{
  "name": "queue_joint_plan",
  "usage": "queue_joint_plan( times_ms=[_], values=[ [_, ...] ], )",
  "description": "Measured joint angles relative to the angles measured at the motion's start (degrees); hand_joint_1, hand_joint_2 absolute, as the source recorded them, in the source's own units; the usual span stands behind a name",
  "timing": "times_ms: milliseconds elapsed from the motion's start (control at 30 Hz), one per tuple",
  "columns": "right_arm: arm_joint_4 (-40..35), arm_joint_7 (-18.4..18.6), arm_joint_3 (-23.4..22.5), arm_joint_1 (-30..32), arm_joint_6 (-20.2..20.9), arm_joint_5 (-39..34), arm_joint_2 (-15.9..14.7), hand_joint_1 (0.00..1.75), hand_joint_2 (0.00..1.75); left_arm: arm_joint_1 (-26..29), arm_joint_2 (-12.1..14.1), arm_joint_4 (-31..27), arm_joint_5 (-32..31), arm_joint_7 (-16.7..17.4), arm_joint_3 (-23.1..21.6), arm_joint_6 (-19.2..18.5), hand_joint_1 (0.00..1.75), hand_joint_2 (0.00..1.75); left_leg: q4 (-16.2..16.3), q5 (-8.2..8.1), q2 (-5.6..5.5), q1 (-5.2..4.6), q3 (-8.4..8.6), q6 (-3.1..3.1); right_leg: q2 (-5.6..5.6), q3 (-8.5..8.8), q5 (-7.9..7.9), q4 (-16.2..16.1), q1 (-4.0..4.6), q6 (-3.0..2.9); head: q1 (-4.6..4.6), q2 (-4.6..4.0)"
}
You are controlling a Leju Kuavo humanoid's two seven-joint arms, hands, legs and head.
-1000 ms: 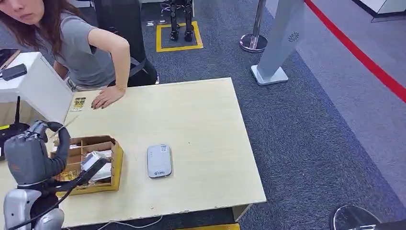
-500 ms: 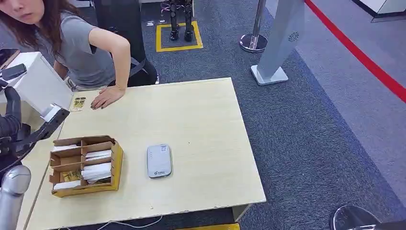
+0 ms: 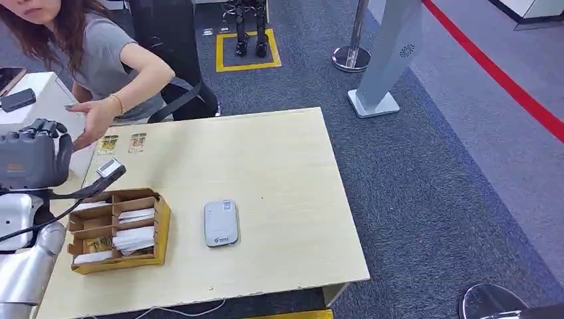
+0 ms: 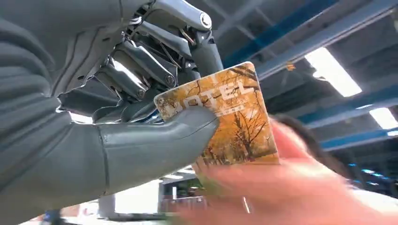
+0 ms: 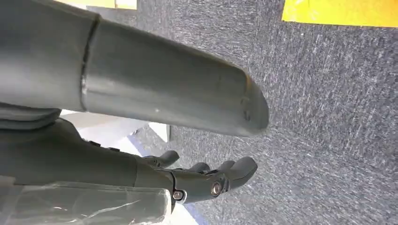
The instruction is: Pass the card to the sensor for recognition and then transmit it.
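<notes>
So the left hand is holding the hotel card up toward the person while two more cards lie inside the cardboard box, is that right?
Not quite. The left hand does hold the hotel card, but the head view shows the two cards lying on the table, beyond the cardboard box.

Left hand (image 4: 141,117): grey ribbed wrist cover, thick smooth grey thumb, dark metal finger linkages with visible screws. Right hand (image 5: 187,180): dark fingers, two silver screws. Silver left forearm (image 3: 23,279), lower left, carries black cables.

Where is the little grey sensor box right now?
In the head view the sensor box lies flat on the wooden table, near its front edge, just right of the cardboard card tray.
</notes>
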Motion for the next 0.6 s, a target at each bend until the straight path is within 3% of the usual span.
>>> queue_joint_plan(
  times_ms=[367,400,433,600],
  values=[
    [0.00,-0.02,0.74,-0.04,0.42,-0.07,0.00,0.00,0.00,-0.55,-1.62,1.60,0.00,-0.20,-2.56,0.00,1.75,1.75,0.00,0.00,0.03,0.02,0.00,0.00,0.02,-0.01,0.00,0.00,0.00,0.00,0.00,0.02],
    [0.00,-0.02,0.74,-0.04,0.53,-0.13,0.00,0.00,0.00,-0.56,-1.70,1.68,0.00,-0.20,-2.66,0.00,0.72,1.75,0.00,0.00,0.02,0.02,0.00,0.00,0.02,-0.02,0.00,0.00,0.00,0.00,0.02,0.00],
    [0.00,0.00,0.74,-0.03,0.52,-0.13,0.00,0.00,0.00,-0.56,-1.75,1.73,0.00,-0.20,-2.71,0.00,0.00,1.75,0.00,0.00,0.03,0.02,-0.01,0.00,0.02,-0.02,0.00,0.00,0.00,0.00,0.00,0.02],
    [0.02,0.00,0.74,0.05,0.44,-0.33,0.00,0.00,0.00,-0.53,-2.03,1.88,0.28,0.35,-2.75,1.01,0.00,1.75,0.00,0.00,0.02,0.02,-0.02,0.00,0.02,-0.02,0.00,0.00,0.00,0.00,0.00,0.00]
  ],
)
